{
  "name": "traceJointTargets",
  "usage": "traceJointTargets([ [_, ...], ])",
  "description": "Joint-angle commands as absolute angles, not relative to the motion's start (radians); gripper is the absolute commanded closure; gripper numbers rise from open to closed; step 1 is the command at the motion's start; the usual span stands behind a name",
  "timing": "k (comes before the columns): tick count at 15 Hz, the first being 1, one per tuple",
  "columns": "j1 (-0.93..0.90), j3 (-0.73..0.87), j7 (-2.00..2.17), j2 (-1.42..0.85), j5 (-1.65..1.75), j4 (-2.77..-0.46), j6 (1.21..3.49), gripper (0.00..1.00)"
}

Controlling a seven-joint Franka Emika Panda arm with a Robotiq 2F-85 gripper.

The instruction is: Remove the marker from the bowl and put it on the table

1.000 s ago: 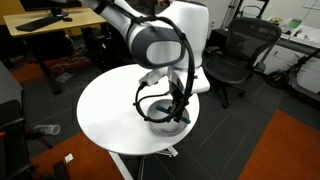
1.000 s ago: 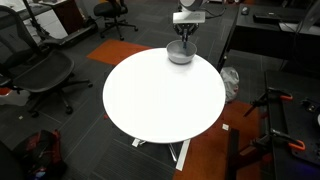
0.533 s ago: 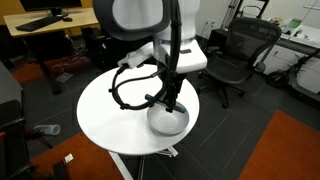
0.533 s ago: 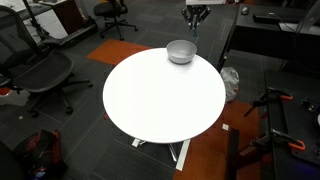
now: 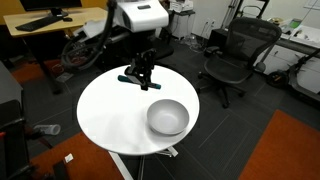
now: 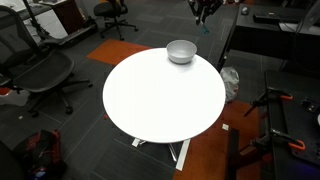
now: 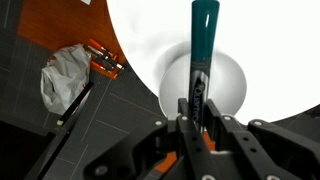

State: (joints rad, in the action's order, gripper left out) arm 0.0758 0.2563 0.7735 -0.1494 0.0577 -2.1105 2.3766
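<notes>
My gripper (image 5: 141, 70) is shut on the teal-blue marker (image 5: 132, 78) and holds it level in the air above the white round table (image 5: 105, 115), well clear of the bowl. The silver-grey bowl (image 5: 167, 117) stands empty near the table's edge; it also shows in an exterior view (image 6: 181, 51). There the gripper (image 6: 204, 10) hangs high above and behind it. In the wrist view the marker (image 7: 203, 45) sticks out from between the shut jaws (image 7: 199, 118), with the bowl (image 7: 232, 85) far below it on the table (image 7: 150, 30).
Black office chairs (image 5: 232, 55) (image 6: 40, 70) and wooden desks (image 5: 50, 30) stand around the table. Orange carpet (image 5: 290, 150) lies beside it. On the floor the wrist view shows a grey bag (image 7: 62, 78) and an orange-handled tool (image 7: 103, 60).
The gripper has lifted out of the bowl with the marker and moved up and away over the table. The bowl stayed in place and is now empty.
</notes>
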Motion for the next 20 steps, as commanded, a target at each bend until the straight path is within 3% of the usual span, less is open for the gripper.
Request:
traceJointTargets([
  [1,0.062,0.207,0.796,0.003,0.092,-2.255,2.381,0.95],
  [8,0.053,0.083,0.764,0.082,0.078,-2.383,2.452,0.95],
  [20,0.033,0.041,0.637,-0.129,0.083,-2.376,2.669,0.95],
])
